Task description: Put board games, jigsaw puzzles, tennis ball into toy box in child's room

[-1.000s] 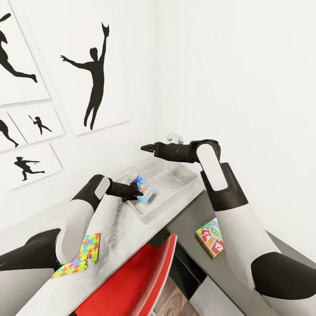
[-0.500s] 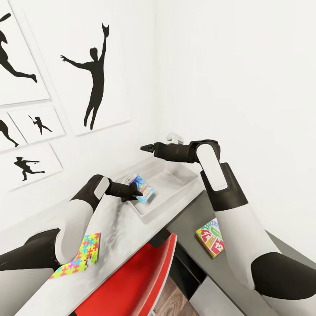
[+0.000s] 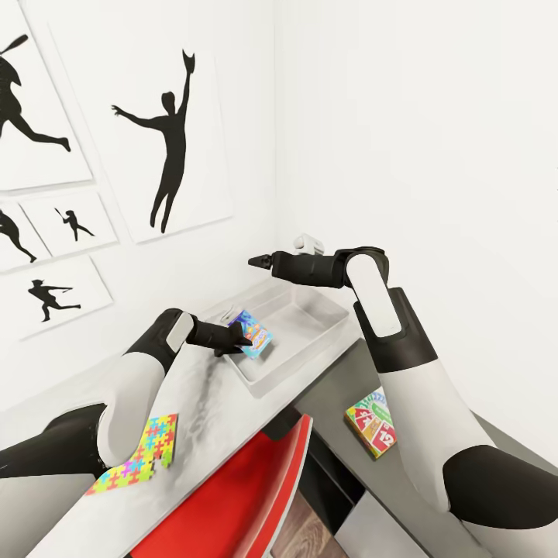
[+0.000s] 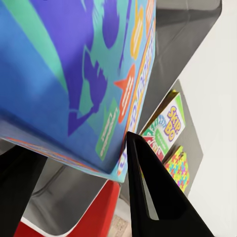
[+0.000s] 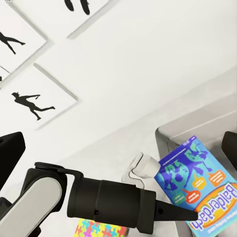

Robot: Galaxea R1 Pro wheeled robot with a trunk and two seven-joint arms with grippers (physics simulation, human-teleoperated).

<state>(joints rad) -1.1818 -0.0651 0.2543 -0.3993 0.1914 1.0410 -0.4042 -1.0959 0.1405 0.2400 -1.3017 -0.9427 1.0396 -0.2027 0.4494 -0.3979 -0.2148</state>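
Gripper (image 3: 242, 339) of left arm grasps blue board game (image 3: 253, 335) tilted over toy box (image 3: 325, 329).

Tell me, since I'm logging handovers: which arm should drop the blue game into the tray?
Left: its end effector holds the blue board game over the toy box; the right end effector holds nothing.

Child's room: silhouette wall prints (image 3: 167, 139), desk (image 3: 201, 403), red chair (image 3: 240, 496), colourful board games (image 3: 372, 422).
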